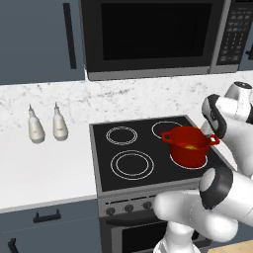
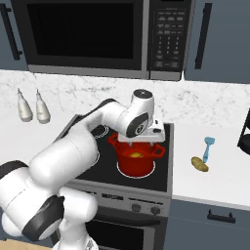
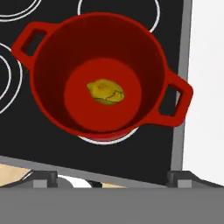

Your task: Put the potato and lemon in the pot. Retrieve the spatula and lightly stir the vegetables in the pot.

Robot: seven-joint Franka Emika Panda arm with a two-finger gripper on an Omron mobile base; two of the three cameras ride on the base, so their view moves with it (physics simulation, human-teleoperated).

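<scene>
black stovetop (image 1: 148, 148) bearing red pot (image 1: 189, 147), white counter (image 2: 215, 178) with spatula (image 2: 208, 148), potato (image 2: 199, 164), two bottles (image 1: 47, 124)

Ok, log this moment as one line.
gripper: open, above pot | lemon: in pot | potato: on counter beside spatula

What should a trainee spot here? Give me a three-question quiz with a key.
1. Which thing lies inside the pot?
A. a potato
B. a lemon
C. a spatula
2. True or false: the gripper above the pot is holding the spatula.
3. Fill in: the potato lies on the counter to the ___ of the stove.

Key
1. B.
2. False: its jaws stand open and empty; the spatula lies on the counter next to the potato.
3. right.
</scene>
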